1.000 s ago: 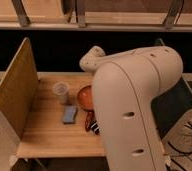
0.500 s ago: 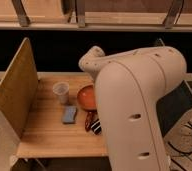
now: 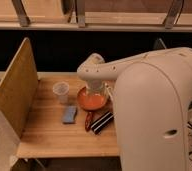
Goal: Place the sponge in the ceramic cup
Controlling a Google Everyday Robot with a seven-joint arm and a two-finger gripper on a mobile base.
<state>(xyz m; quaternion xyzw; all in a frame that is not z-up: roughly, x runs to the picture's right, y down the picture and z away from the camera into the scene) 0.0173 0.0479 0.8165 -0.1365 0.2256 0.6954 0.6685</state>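
Arm moved across, no lower: our end effector (image 3: 96,90) now sits over the orange-red bowl (image 3: 91,102), and we can't tell its grip state. Sponge (image 3: 70,114) hasn't moved: flat on tabletop (image 3: 54,140), front-edge side of ceramic cup (image 3: 61,90), not inside.

The claw (image 3: 97,91) is hanging over the orange bowl (image 3: 90,103). The sponge (image 3: 70,114) is lying at five o'clock from the ceramic cup (image 3: 61,91).

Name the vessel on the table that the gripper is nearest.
The orange-red bowl: the gripper hangs right over it, while the smaller pale ceramic cup stands apart, nearer the wooden panel.
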